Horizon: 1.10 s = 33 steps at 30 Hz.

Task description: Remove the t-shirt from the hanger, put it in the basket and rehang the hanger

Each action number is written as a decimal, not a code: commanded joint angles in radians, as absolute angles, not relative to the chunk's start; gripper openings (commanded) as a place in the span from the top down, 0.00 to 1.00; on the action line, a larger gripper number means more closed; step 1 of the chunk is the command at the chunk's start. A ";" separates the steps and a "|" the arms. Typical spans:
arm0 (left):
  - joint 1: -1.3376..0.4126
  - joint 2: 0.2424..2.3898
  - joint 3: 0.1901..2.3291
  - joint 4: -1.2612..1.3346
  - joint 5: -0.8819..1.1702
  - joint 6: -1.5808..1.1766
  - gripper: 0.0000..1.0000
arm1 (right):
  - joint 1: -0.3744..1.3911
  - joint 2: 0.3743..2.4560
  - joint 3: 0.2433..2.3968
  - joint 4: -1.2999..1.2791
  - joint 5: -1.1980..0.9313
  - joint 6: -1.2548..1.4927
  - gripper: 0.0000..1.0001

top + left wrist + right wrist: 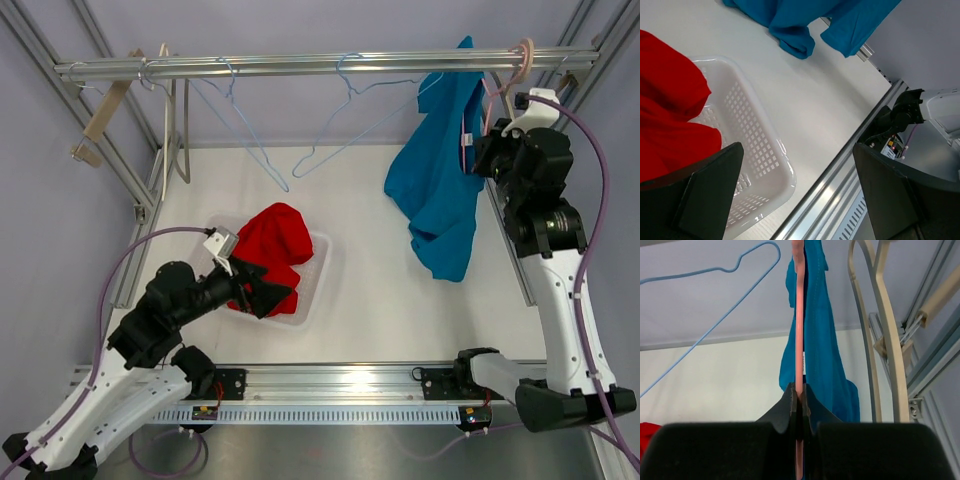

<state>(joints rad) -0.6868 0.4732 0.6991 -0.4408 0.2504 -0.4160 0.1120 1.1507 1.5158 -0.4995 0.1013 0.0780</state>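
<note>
A blue t-shirt [438, 185] hangs from a pink hanger [522, 52] on the top rail at the right; its lower part hangs free above the table. It also shows in the right wrist view [822, 345] and the left wrist view [805, 20]. My right gripper [488, 152] is shut on the pink hanger [799, 315], beside the shirt's collar. My left gripper [268, 295] is open and empty, well above the white basket [318, 275], far from the shirt.
A red garment [272, 245] fills the white basket [757, 150]. Two empty blue wire hangers [345, 110] and wooden hangers [170, 110] hang on the rail [300, 66]. Frame posts stand at both sides. The front rail [840, 175] runs by the left gripper.
</note>
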 commanded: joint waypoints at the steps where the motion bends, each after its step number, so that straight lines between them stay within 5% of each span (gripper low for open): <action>1: -0.706 0.506 0.738 -0.316 0.339 -0.460 0.02 | 0.110 1.054 1.393 -0.374 0.074 0.153 1.00; 5: -0.800 0.561 0.779 -0.282 0.322 -0.463 0.01 | 0.149 0.954 1.203 -0.354 0.075 0.271 1.00; 8: -0.993 0.629 0.845 -0.278 0.095 -0.427 0.01 | 0.269 0.876 1.129 -0.354 0.188 0.313 1.00; 18: -1.414 1.064 1.049 -0.120 -0.126 -0.321 0.01 | 0.454 0.761 1.108 -0.400 0.365 0.394 1.00; 33: -1.453 1.607 1.442 -0.072 -0.259 -0.209 0.01 | 0.457 0.643 1.180 -0.469 0.262 0.420 1.00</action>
